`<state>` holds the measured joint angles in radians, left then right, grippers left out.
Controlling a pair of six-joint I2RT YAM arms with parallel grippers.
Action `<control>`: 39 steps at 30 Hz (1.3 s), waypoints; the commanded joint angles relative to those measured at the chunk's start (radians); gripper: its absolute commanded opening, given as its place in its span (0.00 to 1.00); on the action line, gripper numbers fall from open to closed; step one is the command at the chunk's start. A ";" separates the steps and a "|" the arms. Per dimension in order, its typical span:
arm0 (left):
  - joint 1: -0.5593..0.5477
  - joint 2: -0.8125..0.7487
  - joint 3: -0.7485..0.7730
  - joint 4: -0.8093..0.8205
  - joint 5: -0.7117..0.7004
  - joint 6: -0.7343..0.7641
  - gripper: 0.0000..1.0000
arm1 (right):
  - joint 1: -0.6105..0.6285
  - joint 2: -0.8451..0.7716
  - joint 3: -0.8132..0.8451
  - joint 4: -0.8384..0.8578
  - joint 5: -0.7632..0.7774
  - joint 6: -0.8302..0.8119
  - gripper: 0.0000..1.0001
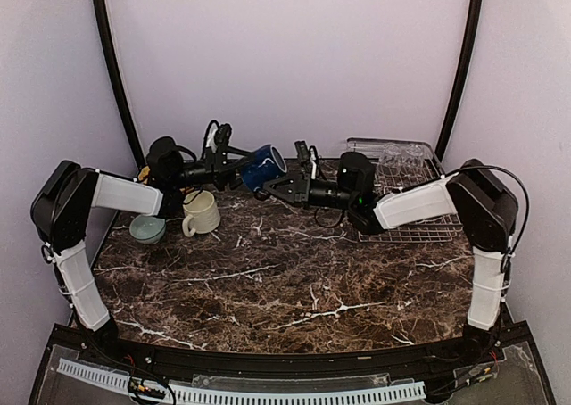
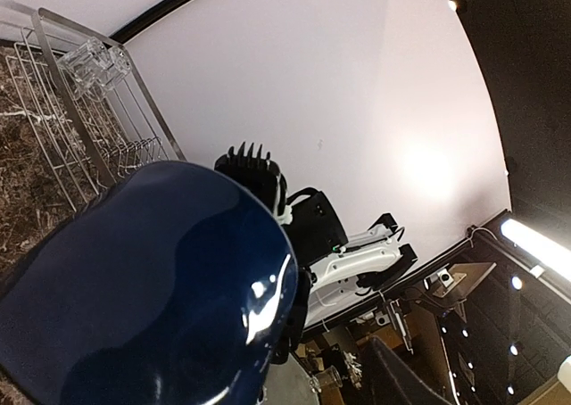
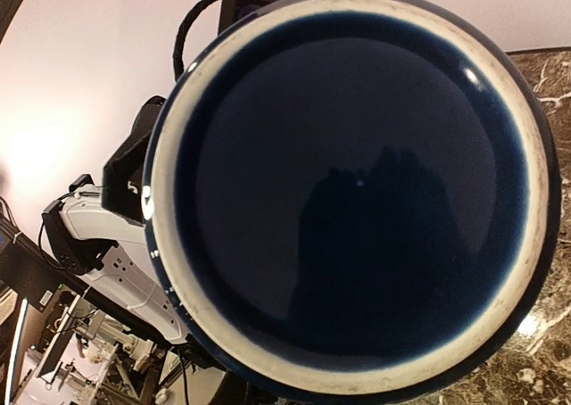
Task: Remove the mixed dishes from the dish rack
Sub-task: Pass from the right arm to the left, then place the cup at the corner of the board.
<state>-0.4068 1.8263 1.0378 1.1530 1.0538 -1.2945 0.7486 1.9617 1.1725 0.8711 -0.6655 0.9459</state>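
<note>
Evenly and softly lit from overhead in the top view, with only weak shadows on the marble table (image 1: pixel 268 289). Bowed at the edges by the wide lenses, most strongly in both wrist views. Streaked with white glare on the dark navy mug (image 2: pixel 152 289), close up and slightly soft. Washed out in a bright patch on the wall (image 2: pixel 419 169); lit by strip lamps (image 2: pixel 535 240) lower right. Dim and faintly mirrored on the mug's underside in the right wrist view.

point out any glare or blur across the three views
top external: even, sharp light, though the clear glass tumbler barely stands out from the dish rack wires; left wrist: the dark navy mug looms close with white glare streaks, lamps flare at right; right wrist: its dark underside fills most of the frame.
</note>
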 commanded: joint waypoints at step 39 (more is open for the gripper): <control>-0.149 -0.016 0.442 -1.702 -0.817 1.022 0.01 | -0.058 -0.274 -0.150 -0.446 0.363 -0.315 0.85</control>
<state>-0.4789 1.7924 1.3769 -0.2993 0.4557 -0.4450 0.6926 1.7020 1.0100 0.4824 -0.3458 0.6853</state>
